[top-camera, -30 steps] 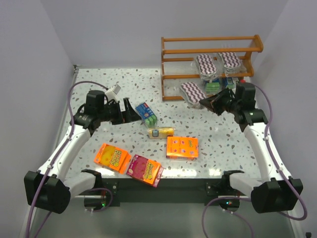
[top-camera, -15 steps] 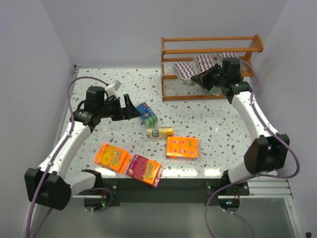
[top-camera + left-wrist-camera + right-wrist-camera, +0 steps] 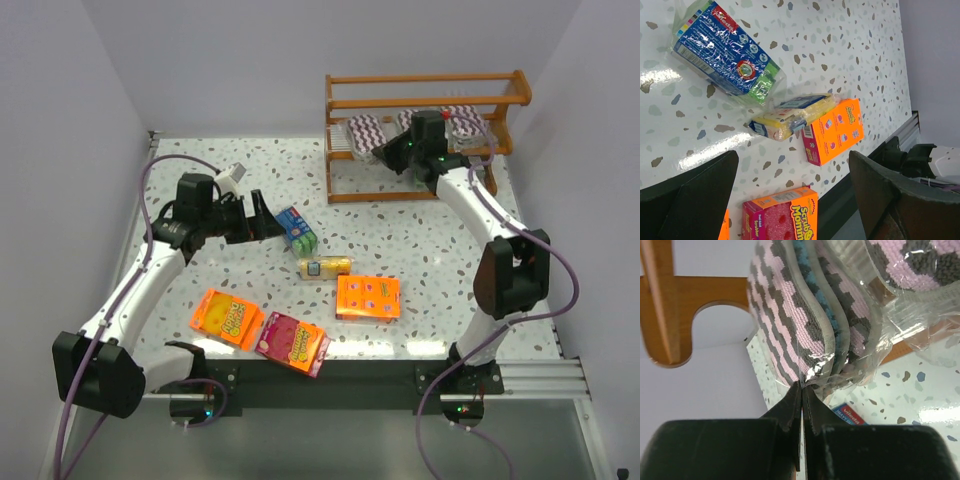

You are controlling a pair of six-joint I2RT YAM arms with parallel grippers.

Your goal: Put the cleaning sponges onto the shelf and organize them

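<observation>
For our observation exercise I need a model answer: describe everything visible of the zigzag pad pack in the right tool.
The pad pack is oval and knitted-looking, with pink-and-grey zigzag stripes. A blue layer shows between striped ones, all sealed in clear wrap. The right tool is shut on the wrap's crimped edge. From above, the pack is at the left end of the middle tier of the wooden shelf; whether it rests there cannot be told.
</observation>
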